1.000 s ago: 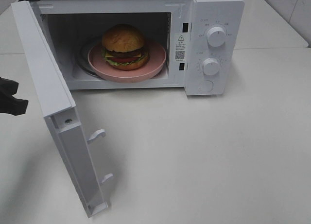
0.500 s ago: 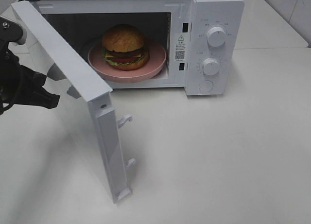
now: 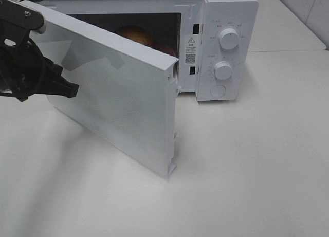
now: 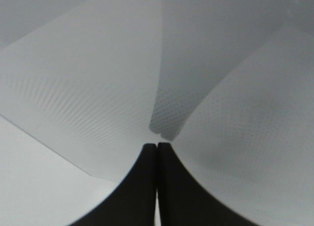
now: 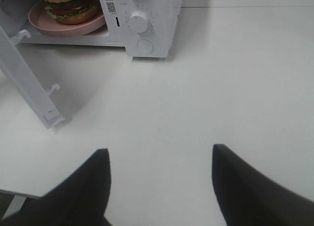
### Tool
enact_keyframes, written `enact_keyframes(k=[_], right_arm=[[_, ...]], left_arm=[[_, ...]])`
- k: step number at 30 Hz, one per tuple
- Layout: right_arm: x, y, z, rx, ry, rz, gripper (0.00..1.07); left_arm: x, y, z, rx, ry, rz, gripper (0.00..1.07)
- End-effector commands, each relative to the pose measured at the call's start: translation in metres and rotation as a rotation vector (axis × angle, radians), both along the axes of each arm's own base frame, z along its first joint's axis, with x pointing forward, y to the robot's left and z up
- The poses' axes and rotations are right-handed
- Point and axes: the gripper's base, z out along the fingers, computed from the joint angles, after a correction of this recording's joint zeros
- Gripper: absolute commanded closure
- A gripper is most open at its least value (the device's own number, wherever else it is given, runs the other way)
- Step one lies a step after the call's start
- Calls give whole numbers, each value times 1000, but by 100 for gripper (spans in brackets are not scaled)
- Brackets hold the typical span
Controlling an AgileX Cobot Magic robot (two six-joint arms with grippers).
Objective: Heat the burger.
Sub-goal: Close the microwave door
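The round burger [image 5: 66, 3], golden-brown bun over lettuce and tomato, sits on a pink round plate [image 5: 68, 29] inside the white microwave oven [image 3: 231, 5]. Its white hinged door [image 3: 118, 88] stands half-swung across the opening. The black left gripper [image 4: 157, 145], its 2 fingers clenched empty, meets the door's outer face. The black right gripper [image 5: 160, 148] hangs spread, holding nothing, above the white tabletop [image 5: 221, 88].

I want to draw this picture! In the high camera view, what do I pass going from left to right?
The left gripper → microwave door → warning sticker → control panel with its two knobs.
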Motion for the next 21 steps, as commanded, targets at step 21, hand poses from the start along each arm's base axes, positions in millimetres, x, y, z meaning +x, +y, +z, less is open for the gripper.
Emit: enact_keyframes(k=[21], right_arm=[[-3,-1,1,1,-41,2,50]], left_arm=[[47,-56,8,-81,-20,-79,106]])
